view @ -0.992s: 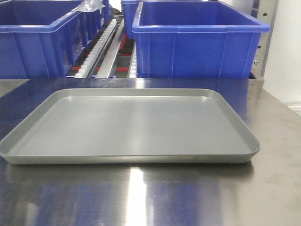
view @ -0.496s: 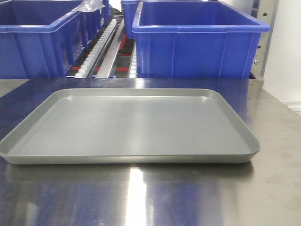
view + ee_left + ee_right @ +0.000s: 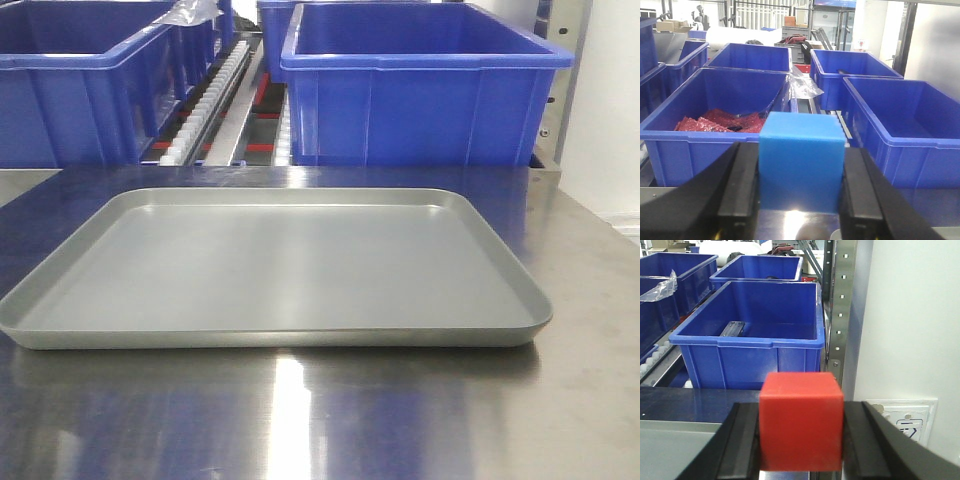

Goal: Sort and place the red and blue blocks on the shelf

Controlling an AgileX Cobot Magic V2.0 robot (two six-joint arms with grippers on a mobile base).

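In the left wrist view my left gripper [image 3: 801, 185] is shut on the mid-blue block [image 3: 801, 160], its black fingers [image 3: 742, 185] pressed on both sides. In the right wrist view my right gripper [image 3: 801, 440] is shut on the bright red block [image 3: 801, 420], held above the steel tabletop [image 3: 700, 402] near the tray's right edge. The shelf shows as a roller rail [image 3: 215, 95] between the bins and as a perforated grey post [image 3: 840, 305]. Neither gripper nor block shows in the front view.
A flat grey rimmed tray [image 3: 280, 335] lies on the shiny steel tabletop [image 3: 580, 400]. Dark-blue bins [image 3: 420, 90] stand behind it on the rack. One left bin [image 3: 715, 107] holds red packets. A white wall [image 3: 910, 315] is at the right.
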